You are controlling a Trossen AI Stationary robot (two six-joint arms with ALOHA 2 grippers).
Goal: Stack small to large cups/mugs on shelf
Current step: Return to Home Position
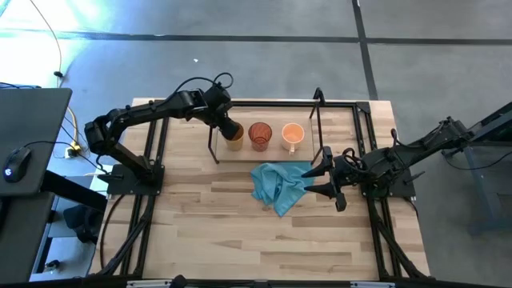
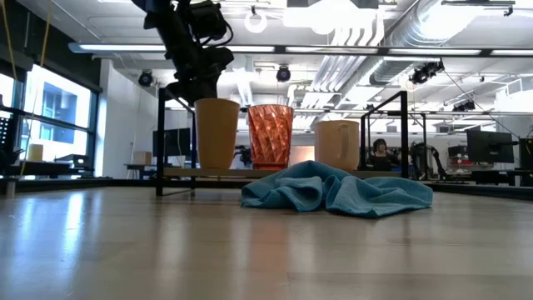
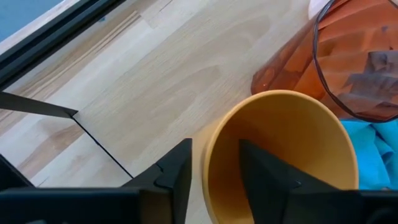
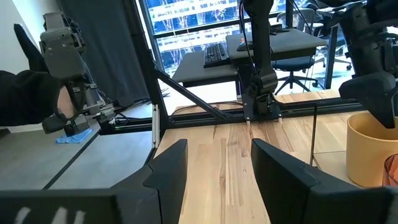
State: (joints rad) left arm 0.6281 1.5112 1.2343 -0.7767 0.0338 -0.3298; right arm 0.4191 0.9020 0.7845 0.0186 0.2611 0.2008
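The left gripper (image 1: 227, 128) is hanging over the amber-brown cup (image 1: 234, 140), jaws released astride its rim. That cup, the red translucent ribbed cup (image 1: 260, 135) and the light orange handled mug (image 1: 293, 134) are standing in a row on the black-framed wooden shelf (image 1: 248, 154), while the right gripper (image 1: 326, 181) is waiting, jaws spread, beside the crumpled teal cloth (image 1: 280, 186).

The left gripper (image 3: 214, 165) and right gripper (image 4: 217, 158) are matte black with angular fingers (image 4: 168, 171).
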